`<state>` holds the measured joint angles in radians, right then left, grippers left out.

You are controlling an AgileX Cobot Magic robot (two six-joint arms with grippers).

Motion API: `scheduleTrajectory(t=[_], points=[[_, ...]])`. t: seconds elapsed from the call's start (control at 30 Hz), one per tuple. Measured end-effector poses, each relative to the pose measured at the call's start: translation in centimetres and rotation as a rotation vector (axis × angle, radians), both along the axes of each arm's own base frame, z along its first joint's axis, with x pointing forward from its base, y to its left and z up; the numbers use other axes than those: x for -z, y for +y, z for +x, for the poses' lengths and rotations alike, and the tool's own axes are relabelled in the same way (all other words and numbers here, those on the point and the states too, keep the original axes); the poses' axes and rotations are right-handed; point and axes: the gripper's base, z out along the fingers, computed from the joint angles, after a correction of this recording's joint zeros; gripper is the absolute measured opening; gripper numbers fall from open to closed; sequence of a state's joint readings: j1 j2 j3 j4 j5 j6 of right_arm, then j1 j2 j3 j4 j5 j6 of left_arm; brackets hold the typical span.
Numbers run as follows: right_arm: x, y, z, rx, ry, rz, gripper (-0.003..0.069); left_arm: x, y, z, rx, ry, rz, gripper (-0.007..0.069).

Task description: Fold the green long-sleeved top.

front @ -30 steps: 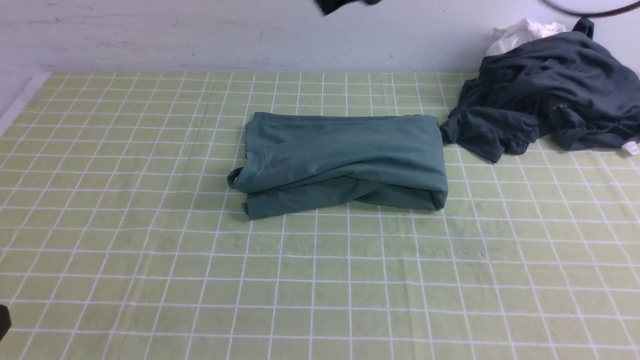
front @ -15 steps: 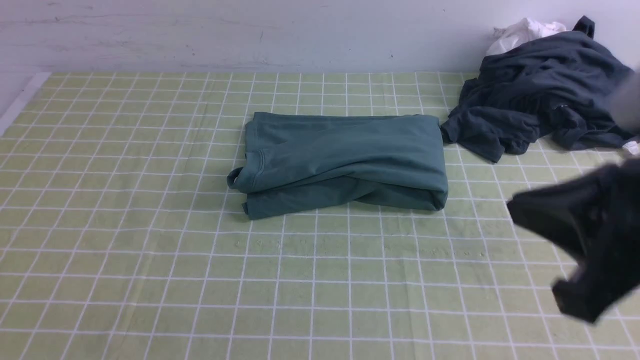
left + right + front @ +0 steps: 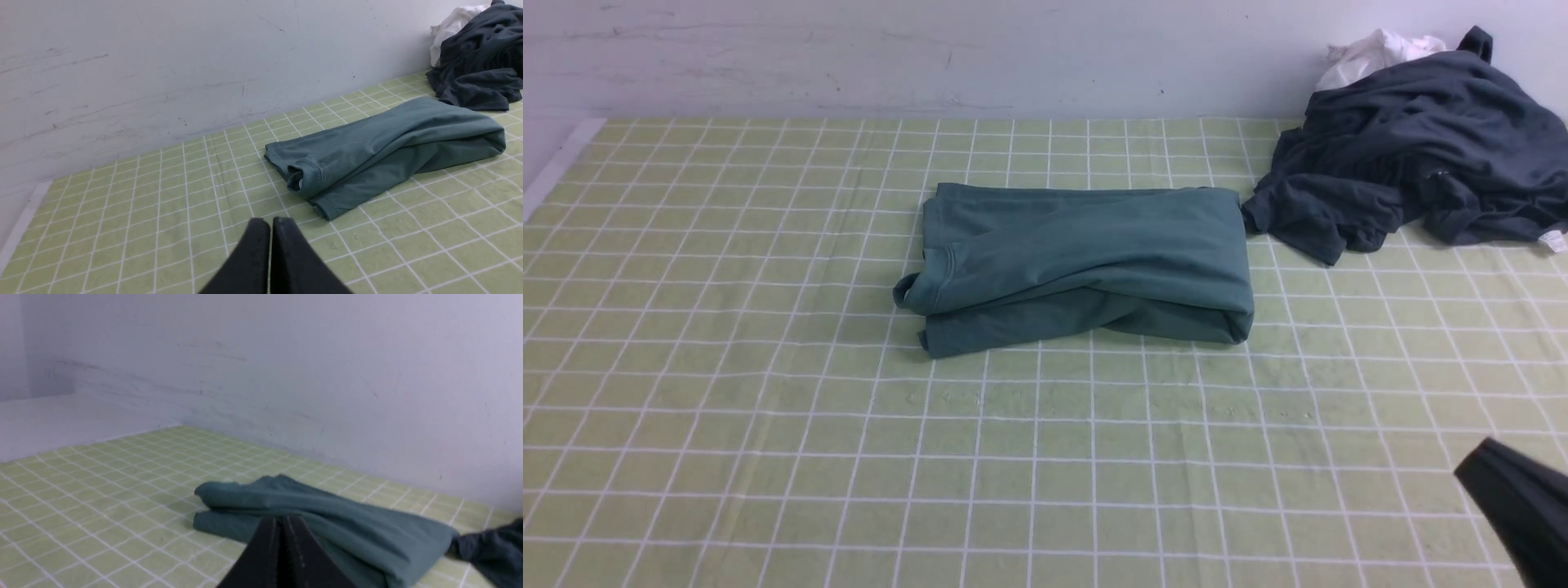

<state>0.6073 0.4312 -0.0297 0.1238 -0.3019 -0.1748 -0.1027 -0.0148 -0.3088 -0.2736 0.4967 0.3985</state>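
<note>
Reading both hands as fully closed with nothing between the fingers. Left hand (image 3: 270, 222): its two black fingers (image 3: 253, 245) are pressed flat together in its wrist view, tips above bare checked cloth, well short of the garment; it does not show in the front view. Right hand (image 3: 283, 521): same picture in its own wrist view, fingers meeting in a thin seam, pointing toward the garment but not touching it. In the front view only a dark corner of the right hand (image 3: 1515, 506) shows, at about 4 o'clock near the edge, well apart from everything on the worktop.

The green long-sleeved top (image 3: 1082, 265) lies folded into a compact rectangle near the centre of the worktop (image 3: 768, 425), slightly toward 12 o'clock, long side running 9 to 3. Layers are stacked; the upper layer crosses diagonally over the lower one along the near edge. A ribbed edge (image 3: 304, 179) loops out at its 9 o'clock end, with a bit of white just visible inside in the left wrist view. Neither hand is on it.

The worktop is covered by a pale green cloth with a white grid. At 2 o'clock, a crumpled dark grey garment (image 3: 1413, 155) sits against the wall (image 3: 931, 57), its nearest fold just beside the top's 3 o'clock end; whether they touch I cannot tell. A white cloth (image 3: 1372, 53) pokes out behind the grey heap.
</note>
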Motion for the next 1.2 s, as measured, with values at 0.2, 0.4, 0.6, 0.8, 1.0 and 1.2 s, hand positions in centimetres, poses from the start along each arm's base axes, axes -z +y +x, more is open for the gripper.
scheduleTrajectory(t=[0.2, 0.4, 0.6, 0.8, 1.0, 1.2], points=[[2.6, -0.5, -0.3, 0.029, 0.179, 0.039, -0.0016, 0.0, 0.0, 0.0, 0.001, 0.001, -0.001, -0.0004], [3.1, -2.0, -0.9, 0.150, 0.228, 0.054, -0.0016, 0.0, 0.0, 0.0, 0.001, 0.001, -0.001, -0.0004], [2.4, -3.8, -2.1, 0.340, 0.083, 0.064, -0.0016, 0.0, 0.0, 0.0, 0.001, 0.001, -0.001, -0.0004], [3.0, -4.4, -2.4, 0.439, 0.082, -0.045, -0.0016, 0.0, 0.0, 0.0, 0.001, 0.001, -0.001, -0.0004], [4.5, -4.9, -2.5, 0.514, 0.257, -0.086, -0.0016, 0.0, 0.0, 0.0, 0.001, 0.002, 0.000, -0.0004], [4.5, -5.0, -2.5, 0.521, 0.260, -0.076, -0.0016, 0.0, 0.0, 0.0, 0.001, 0.003, 0.000, -0.0004]])
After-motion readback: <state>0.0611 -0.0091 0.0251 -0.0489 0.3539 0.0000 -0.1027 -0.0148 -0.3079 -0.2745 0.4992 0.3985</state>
